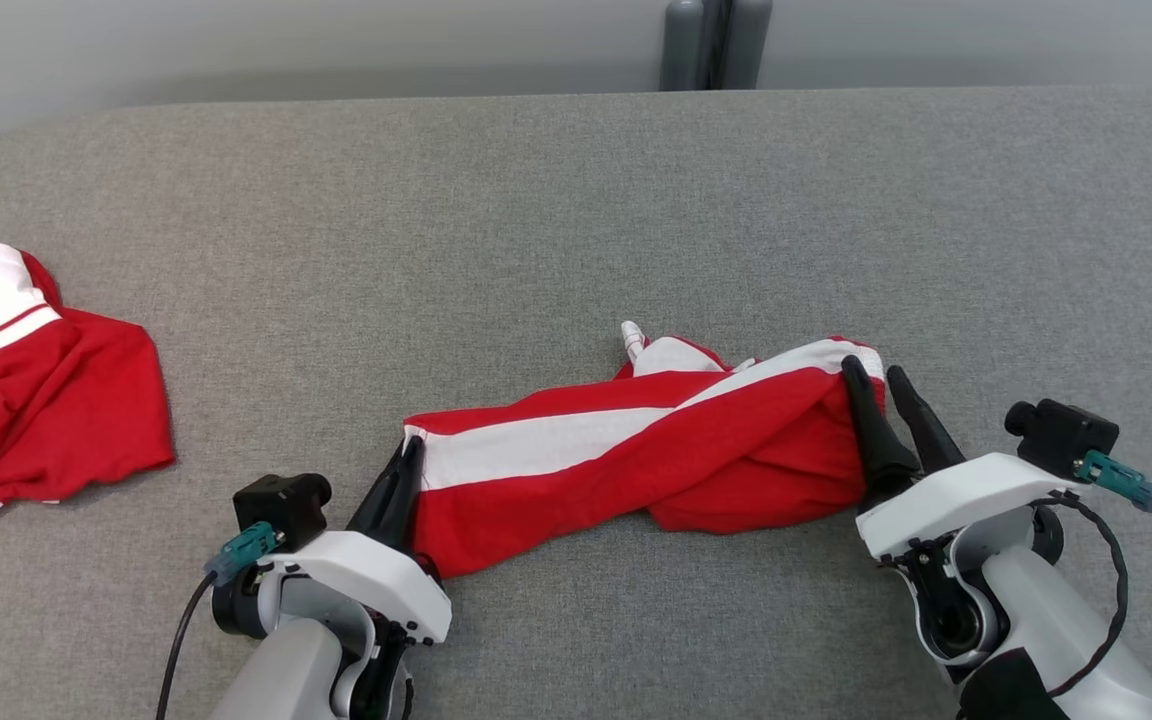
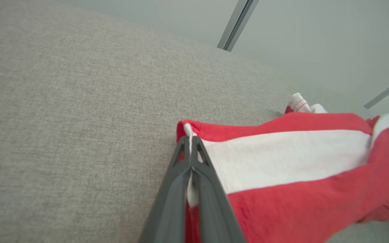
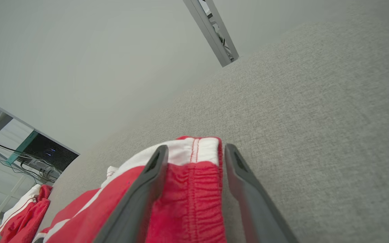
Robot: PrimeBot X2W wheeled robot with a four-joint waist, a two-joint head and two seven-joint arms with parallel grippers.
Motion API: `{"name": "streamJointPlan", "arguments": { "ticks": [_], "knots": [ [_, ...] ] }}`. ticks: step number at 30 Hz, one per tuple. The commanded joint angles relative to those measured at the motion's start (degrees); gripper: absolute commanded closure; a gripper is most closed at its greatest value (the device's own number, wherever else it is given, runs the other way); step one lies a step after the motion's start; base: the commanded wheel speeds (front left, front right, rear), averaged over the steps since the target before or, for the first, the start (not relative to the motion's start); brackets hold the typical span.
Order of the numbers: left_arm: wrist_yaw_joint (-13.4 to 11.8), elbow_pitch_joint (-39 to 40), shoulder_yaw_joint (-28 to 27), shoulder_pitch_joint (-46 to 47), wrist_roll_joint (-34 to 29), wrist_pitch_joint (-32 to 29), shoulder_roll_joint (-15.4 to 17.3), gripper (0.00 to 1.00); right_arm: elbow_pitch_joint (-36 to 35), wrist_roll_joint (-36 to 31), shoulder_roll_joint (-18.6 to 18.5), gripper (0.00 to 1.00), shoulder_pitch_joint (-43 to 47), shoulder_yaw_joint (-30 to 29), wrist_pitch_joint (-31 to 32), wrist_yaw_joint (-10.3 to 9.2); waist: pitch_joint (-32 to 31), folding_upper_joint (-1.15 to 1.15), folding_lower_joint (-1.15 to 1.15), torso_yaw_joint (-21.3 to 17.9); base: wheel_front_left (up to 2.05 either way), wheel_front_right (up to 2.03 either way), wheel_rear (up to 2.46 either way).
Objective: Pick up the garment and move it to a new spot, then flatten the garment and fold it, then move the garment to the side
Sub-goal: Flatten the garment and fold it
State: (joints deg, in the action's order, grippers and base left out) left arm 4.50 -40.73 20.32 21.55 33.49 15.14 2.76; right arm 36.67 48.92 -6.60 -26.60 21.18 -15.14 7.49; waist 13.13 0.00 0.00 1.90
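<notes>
A red garment with white stripes (image 1: 636, 450) lies twisted into a long roll across the middle of the grey table (image 1: 576, 200). My left gripper (image 1: 411, 445) is shut on the garment's left end; the left wrist view shows the fingers (image 2: 191, 138) pinched on the white hem of the garment (image 2: 282, 158). My right gripper (image 1: 874, 368) sits at the roll's right end. In the right wrist view its fingers (image 3: 196, 148) stand apart on either side of the elastic waistband of the garment (image 3: 191, 189), not pressed onto it.
A second red and white garment (image 1: 36, 400) lies crumpled at the table's left edge, also seen far off as a red heap (image 3: 22, 212). A grey post (image 1: 716, 45) stands behind the table's far edge. Bare grey cloth stretches behind and in front of the roll.
</notes>
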Motion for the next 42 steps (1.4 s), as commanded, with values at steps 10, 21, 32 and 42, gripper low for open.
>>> {"name": "streamJointPlan", "arguments": {
  "ticks": [10,21,32,42],
  "knots": [
    [0.0,0.3,0.1,0.3,-0.5,0.0,0.3,1.00,1.8,6.8,-1.1,0.24,-2.3,3.2,0.0,0.00,0.6,0.00,0.00,0.4,0.00,0.00,0.00],
    [0.0,-0.1,-0.7,-0.4,-1.2,0.0,0.3,1.00,0.2,9.4,-2.7,0.95,-2.2,4.6,0.0,0.00,0.2,0.00,0.00,0.6,0.00,0.00,0.00],
    [0.5,3.3,-5.3,0.8,-4.9,0.0,0.7,1.00,-5.1,6.6,-3.5,1.00,-1.6,3.5,0.0,0.00,-5.1,0.00,0.00,-1.2,0.00,0.00,0.00],
    [1.9,7.7,-8.0,10.4,-8.9,-0.2,7.3,1.00,-12.2,4.7,-6.4,1.00,-6.2,4.5,0.0,0.00,-12.0,0.00,0.00,-3.3,0.00,0.00,0.00]
  ]
}}
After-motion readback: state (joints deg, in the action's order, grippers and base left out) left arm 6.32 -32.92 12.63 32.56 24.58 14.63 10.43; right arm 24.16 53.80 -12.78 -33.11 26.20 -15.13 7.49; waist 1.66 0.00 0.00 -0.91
